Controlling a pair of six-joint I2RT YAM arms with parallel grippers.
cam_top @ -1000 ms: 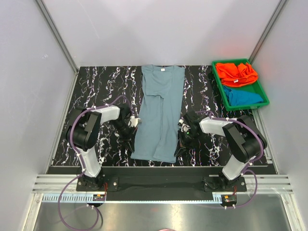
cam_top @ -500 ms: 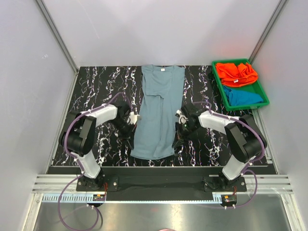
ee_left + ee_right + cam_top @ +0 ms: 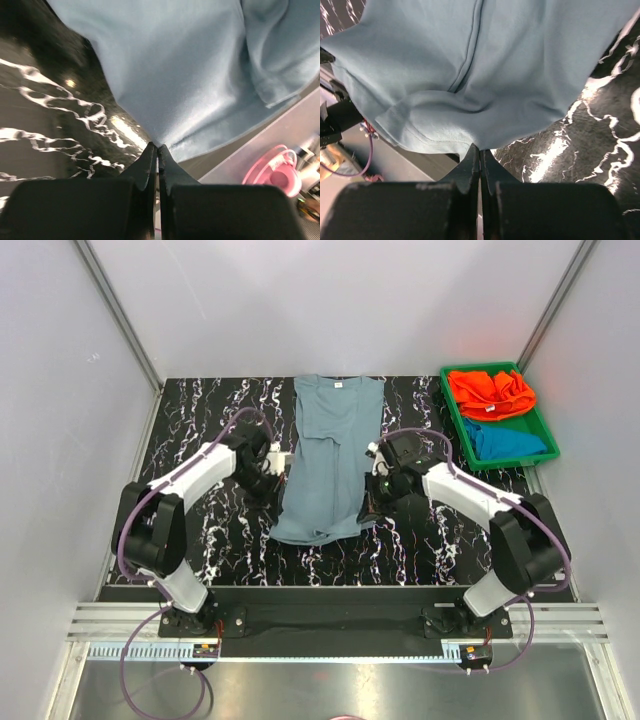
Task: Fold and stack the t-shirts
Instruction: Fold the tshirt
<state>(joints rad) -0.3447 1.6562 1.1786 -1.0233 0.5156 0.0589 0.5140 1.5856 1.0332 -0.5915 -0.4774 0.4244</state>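
A dusty grey-blue t-shirt lies lengthwise down the middle of the black marbled table, its white neck label at the far end. My left gripper is shut on the shirt's left edge, and my right gripper is shut on its right edge. The near part of the shirt hangs lifted between them, its hem bunched. An orange t-shirt and a teal-blue t-shirt sit crumpled in the tray at the back right.
The green plastic tray stands at the table's back right corner. Grey walls close the table on three sides. The near edge with the arm bases runs along the bottom.
Both grippers have moved away from the near edge toward the far end, drawing the shirt's lower part up with them; the hem now lies further from the table's front edge.
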